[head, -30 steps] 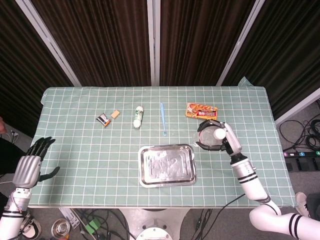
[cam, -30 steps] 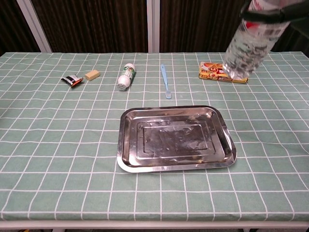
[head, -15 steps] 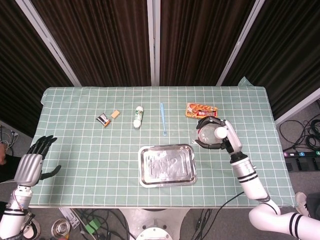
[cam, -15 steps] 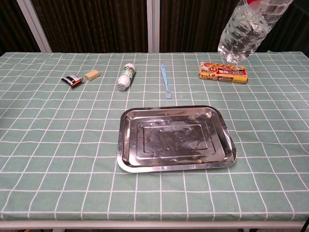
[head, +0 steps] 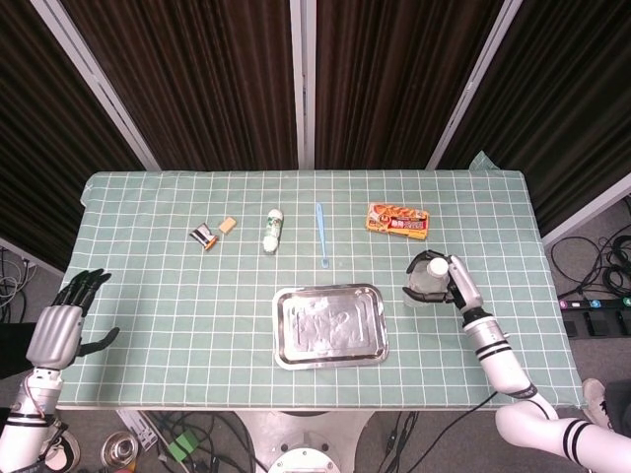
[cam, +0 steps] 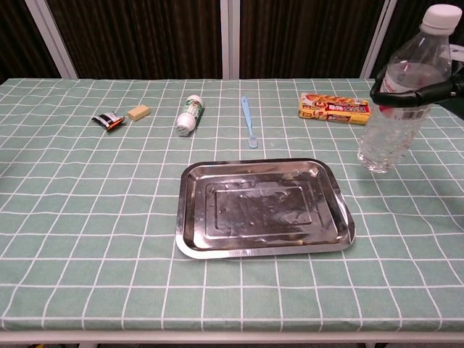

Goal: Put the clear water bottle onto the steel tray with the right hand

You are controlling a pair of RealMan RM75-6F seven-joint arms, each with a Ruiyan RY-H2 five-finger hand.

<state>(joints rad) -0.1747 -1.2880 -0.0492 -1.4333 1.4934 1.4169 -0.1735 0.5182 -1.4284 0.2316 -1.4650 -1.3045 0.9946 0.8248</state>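
Clear plastic, the bottle [cam: 395, 109] is upright in your right hand [head: 455, 283], fingers around its upper body, to the right of the tray [cam: 333, 197], which holds nothing. Placing it on the tray is left. Your left hand [head: 61, 325] is spread, holding nothing.

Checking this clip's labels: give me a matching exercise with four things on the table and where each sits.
Things:
1. bottle
2. tray
3. toothbrush
4. snack pack

Places:
A. far side, right of the toothbrush
B. middle of the table, bare
C. in the right hand, right of the tray
D. just beyond the tray's far edge

Pairs: 1-C, 2-B, 3-D, 4-A
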